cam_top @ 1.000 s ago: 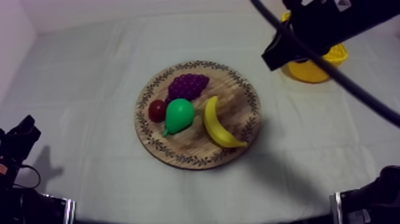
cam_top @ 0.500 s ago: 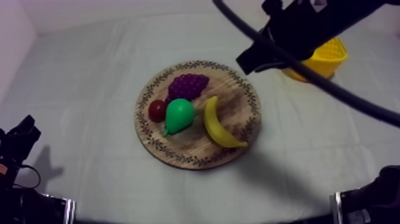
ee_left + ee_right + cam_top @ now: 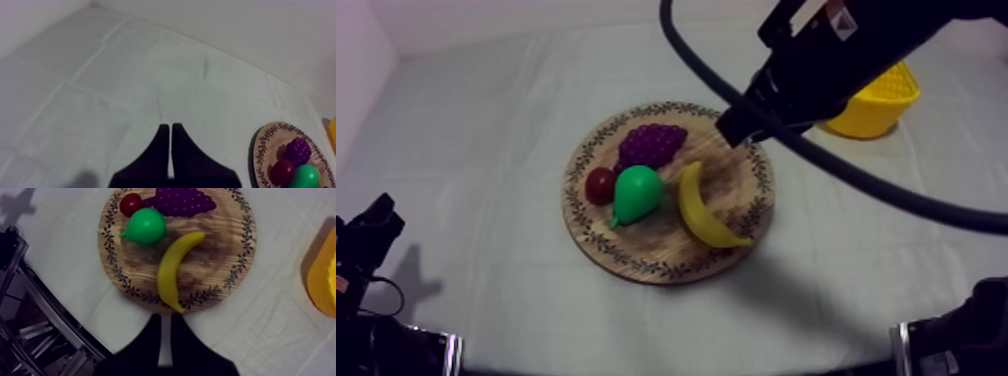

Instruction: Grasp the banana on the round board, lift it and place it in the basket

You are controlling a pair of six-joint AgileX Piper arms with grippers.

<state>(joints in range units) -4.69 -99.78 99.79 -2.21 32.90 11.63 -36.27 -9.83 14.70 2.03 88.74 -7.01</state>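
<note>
Banana [image 3: 706, 207] lies untouched on the wooden board [image 3: 661, 245], so no part of the task is done. The grasp, the lift, the carry to the yellow basket [image 3: 881, 105] and the release are all left to do.

The right gripper [image 3: 165, 338] has its two fingers slightly apart with nothing between them. It will have to spread them further before it can take the fruit. In the top view it hangs over the board's far right rim, apparently above the wood and not touching it. Its arm reaches in from the worktop's far right corner, passing over the basket that stands there. From the right wrist, the banana lies just ahead of the fingertips, lengthwise in the middle of the board's near half. One tip points at the near rim.

Further out, the pear [image 3: 636, 193] sits at the board's middle. The small red fruit [image 3: 600, 184] is beside it toward the left rim, and the bunch of grapes [image 3: 652, 145] is at the far rim.

The left gripper [image 3: 171, 150], fingers together and empty, rests by the worktop's near left edge, well apart from the board.
</note>
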